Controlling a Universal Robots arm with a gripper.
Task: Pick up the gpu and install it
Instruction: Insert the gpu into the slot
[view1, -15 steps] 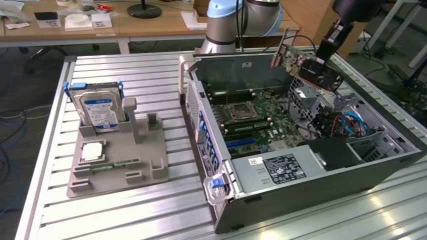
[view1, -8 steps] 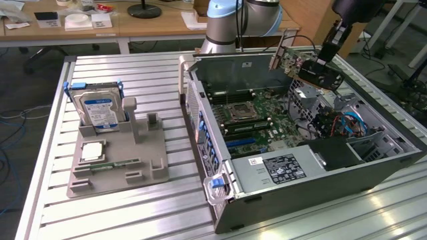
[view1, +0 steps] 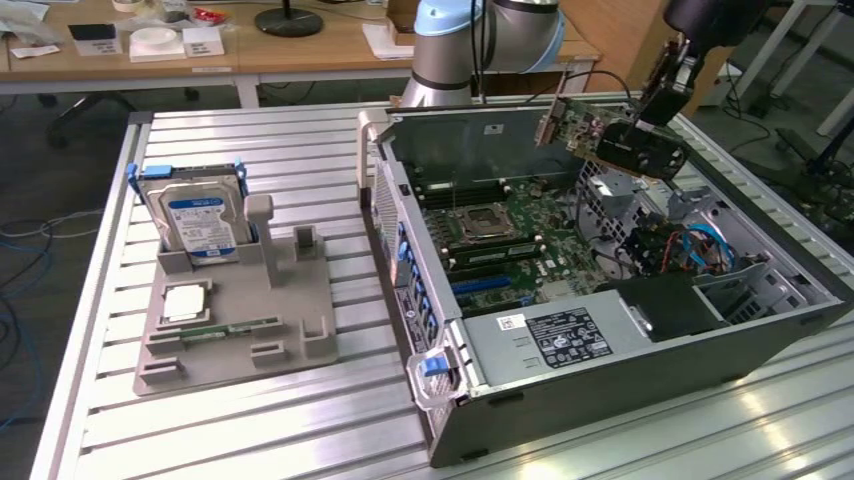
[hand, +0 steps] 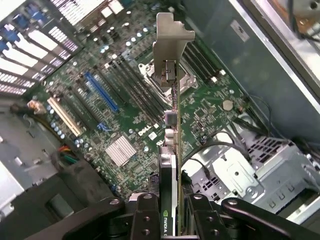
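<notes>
Wrist view — jaws narrow, clamped on gpu (hand: 169, 170) — hangs abv mobo (hand: 210, 105).

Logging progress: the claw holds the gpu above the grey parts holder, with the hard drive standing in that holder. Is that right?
Not quite. The claw holds the gpu above the open computer case, not above the grey parts holder; the exterior view shows it. The hard drive does stand in that holder.
</notes>
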